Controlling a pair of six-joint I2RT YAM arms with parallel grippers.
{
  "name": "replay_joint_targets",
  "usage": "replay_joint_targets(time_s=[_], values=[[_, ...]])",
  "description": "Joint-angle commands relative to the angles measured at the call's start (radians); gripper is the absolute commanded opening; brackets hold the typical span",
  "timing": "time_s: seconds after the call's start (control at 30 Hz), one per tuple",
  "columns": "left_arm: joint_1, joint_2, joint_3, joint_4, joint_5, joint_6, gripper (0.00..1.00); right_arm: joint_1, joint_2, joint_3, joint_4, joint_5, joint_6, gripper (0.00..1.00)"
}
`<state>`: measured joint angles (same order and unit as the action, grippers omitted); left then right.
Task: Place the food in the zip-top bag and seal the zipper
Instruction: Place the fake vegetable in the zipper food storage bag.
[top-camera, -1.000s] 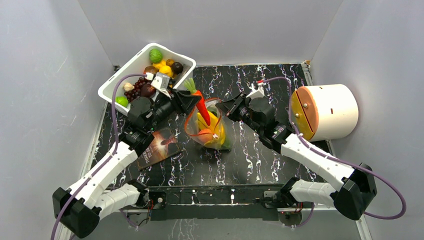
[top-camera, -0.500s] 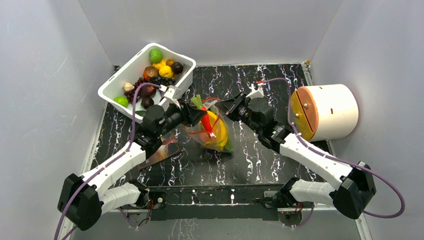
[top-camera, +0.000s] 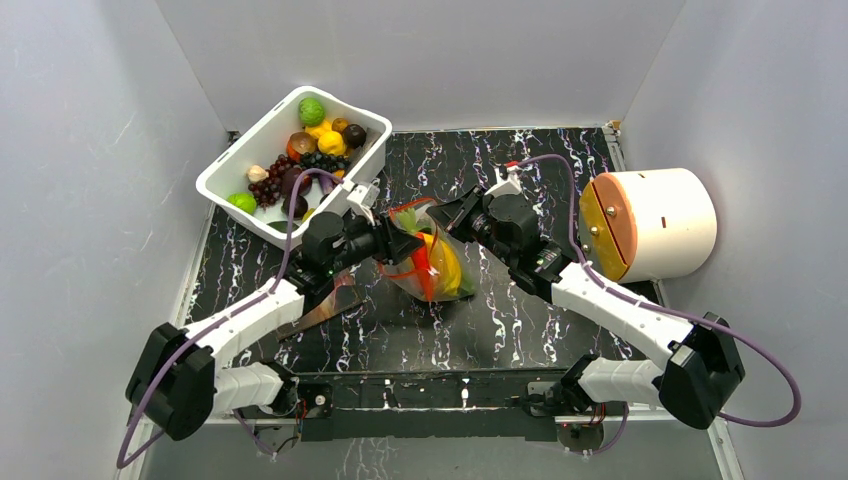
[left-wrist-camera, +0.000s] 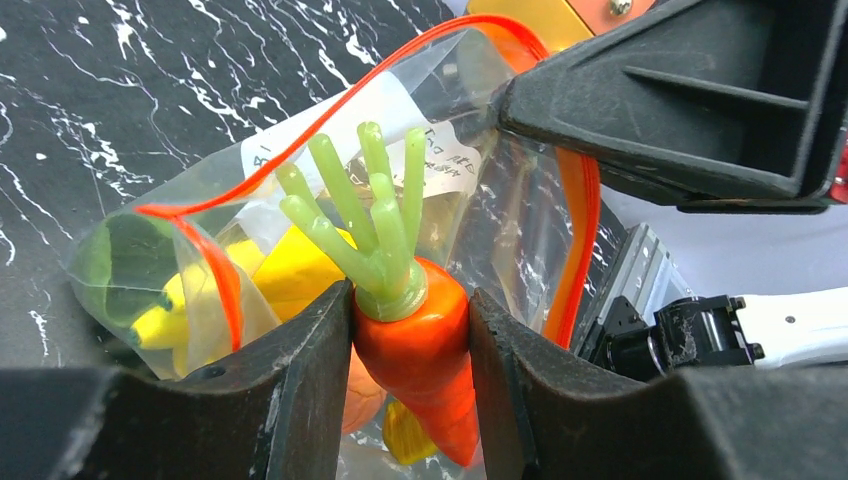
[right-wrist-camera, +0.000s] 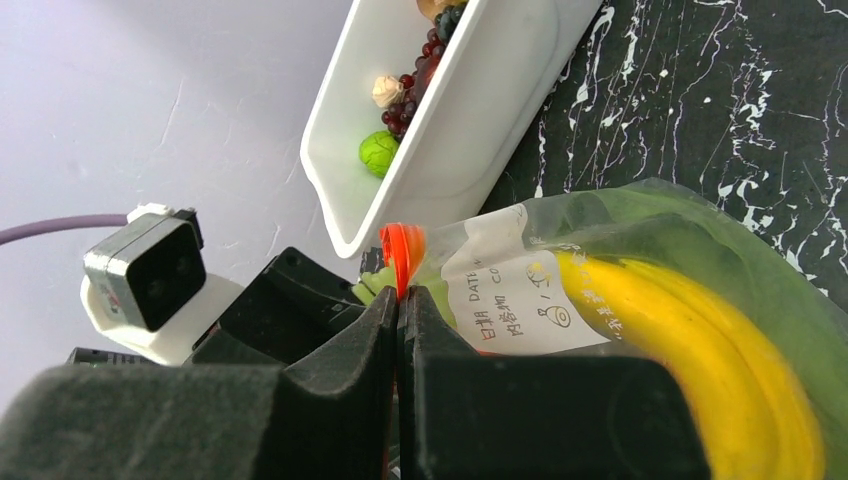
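Note:
The zip-top bag (top-camera: 450, 285) lies at the table's middle with its mouth held up and open. My right gripper (top-camera: 441, 214) (right-wrist-camera: 399, 300) is shut on the red-orange zipper (right-wrist-camera: 402, 248) (left-wrist-camera: 576, 230) at the far rim. My left gripper (top-camera: 393, 243) (left-wrist-camera: 410, 302) is shut on the orange carrot (left-wrist-camera: 425, 350) (top-camera: 421, 268) just below its green top, with the carrot's tip pointing down inside the open mouth. Inside the bag lie a yellow banana bunch (right-wrist-camera: 690, 330) (left-wrist-camera: 292, 272), a green vegetable (left-wrist-camera: 112, 262) and an orange piece.
The white tub (top-camera: 223, 176) (right-wrist-camera: 480, 130) at the back left holds several more toy fruits. A dark booklet (top-camera: 325, 306) lies under my left arm. A white cylinder with an orange face (top-camera: 660, 222) stands at the right.
My left arm has lowered the carrot into the bag's mouth. My right gripper has kept its hold on the zipper.

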<state>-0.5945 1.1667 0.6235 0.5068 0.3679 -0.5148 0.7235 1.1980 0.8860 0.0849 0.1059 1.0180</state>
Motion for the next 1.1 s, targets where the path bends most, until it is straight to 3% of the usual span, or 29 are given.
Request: replay_joint_targets(time_s=[0.0, 0.1, 0.23, 0.47, 0.7, 0.93, 1.07], values=[[-0.016, 0.038, 0.080, -0.037, 0.054, 0.012, 0.29, -0.004, -0.006, 0.058, 0.152, 0.009, -0.030, 0.00], [-0.017, 0.054, 0.109, -0.104, 0.038, 0.025, 0.32, -0.003, -0.003, 0.058, 0.158, -0.011, -0.040, 0.00], [-0.018, 0.054, 0.154, -0.202, -0.010, 0.037, 0.50, -0.004, -0.010, 0.038, 0.160, -0.010, -0.054, 0.00], [-0.018, -0.013, 0.235, -0.361, -0.099, 0.049, 0.69, -0.003, -0.037, 0.054, 0.105, 0.029, -0.134, 0.00], [-0.018, -0.036, 0.353, -0.576, -0.152, 0.111, 0.81, -0.003, -0.043, 0.054, 0.085, 0.056, -0.154, 0.00], [-0.018, -0.067, 0.413, -0.858, -0.461, 0.197, 0.74, -0.003, -0.049, 0.059, 0.085, 0.047, -0.154, 0.00], [-0.018, -0.060, 0.397, -0.870, -0.468, 0.206, 0.62, -0.003, -0.049, 0.054, 0.094, 0.033, -0.139, 0.00]])
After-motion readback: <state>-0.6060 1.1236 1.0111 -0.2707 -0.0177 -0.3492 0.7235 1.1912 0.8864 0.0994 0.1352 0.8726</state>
